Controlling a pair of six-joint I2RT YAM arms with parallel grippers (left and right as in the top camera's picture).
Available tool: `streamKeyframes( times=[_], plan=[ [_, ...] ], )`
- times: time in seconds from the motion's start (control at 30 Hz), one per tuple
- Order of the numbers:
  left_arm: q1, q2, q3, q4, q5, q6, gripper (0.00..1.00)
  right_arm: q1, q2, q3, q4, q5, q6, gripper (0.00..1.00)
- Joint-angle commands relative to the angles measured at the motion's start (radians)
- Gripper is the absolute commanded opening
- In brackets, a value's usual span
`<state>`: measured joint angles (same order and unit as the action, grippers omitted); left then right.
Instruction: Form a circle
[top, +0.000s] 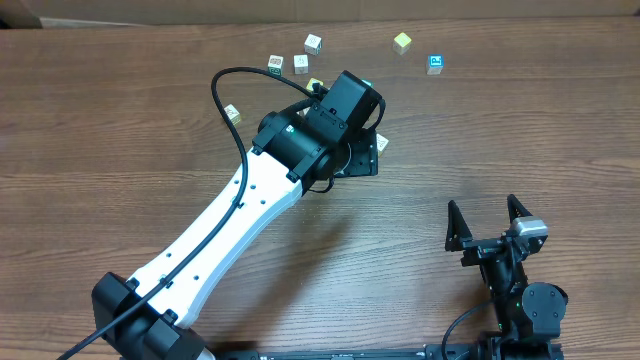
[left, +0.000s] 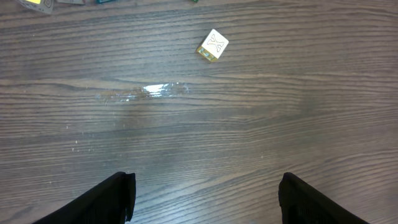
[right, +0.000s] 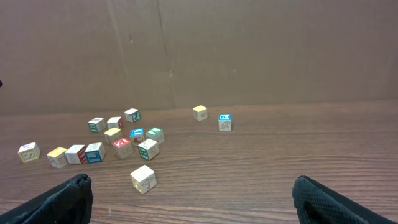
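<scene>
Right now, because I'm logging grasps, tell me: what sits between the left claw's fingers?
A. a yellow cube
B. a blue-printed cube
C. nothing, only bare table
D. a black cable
C: in the left wrist view the left claw stands open over the bare table, and the nearest whitish cube lies ahead of it, clear of both fingers.

Letter cubes (right: 122, 147) cluster left on the table (right: 267, 174); two stand apart.
</scene>
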<state>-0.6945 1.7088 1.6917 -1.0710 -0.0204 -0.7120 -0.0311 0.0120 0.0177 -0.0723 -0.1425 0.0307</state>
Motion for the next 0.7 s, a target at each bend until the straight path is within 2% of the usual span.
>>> streamKeyframes(
  times=[0.0,0.03,0.07,0.13,0.17,0.4,0.67],
  plan=[
    [-0.006,0.008,0.026,-0.005,-0.013,-0.006,0.67,0.005,-0.009,-0.01,0.002,-0.002,0.006,1.0],
    [-0.006,0.008,0.026,-0.005,-0.013,-0.006,0.61,0.005,-0.009,-0.01,0.002,-0.002,0.006,1.0],
    [-0.006,0.008,0.026,-0.005,-0.013,-0.006,0.5,0.005,-0.009,-0.01,0.003,-0.002,0.006,1.0],
    [-0.006,0.008,0.026,-0.005,-0.013,-0.006,0.15,0.005,-0.009,-0.01,0.002,-0.002,0.006,1.0],
    [-0.006,0.008,0.026,-0.005,-0.013,-0.006,0.04,0.005,-0.009,-0.01,0.002,-0.002,0.006,1.0],
    [-0.005,0.008,0.026,-0.004,-0.018,-0.006,0.04,0.005,-0.009,-0.01,0.002,-0.001,0.006,1.0],
    [-0.005,0.008,0.026,-0.007,-0.098,-0.006,0.04,0.005,-0.009,-0.01,0.003,-0.002,0.006,1.0]
  ],
)
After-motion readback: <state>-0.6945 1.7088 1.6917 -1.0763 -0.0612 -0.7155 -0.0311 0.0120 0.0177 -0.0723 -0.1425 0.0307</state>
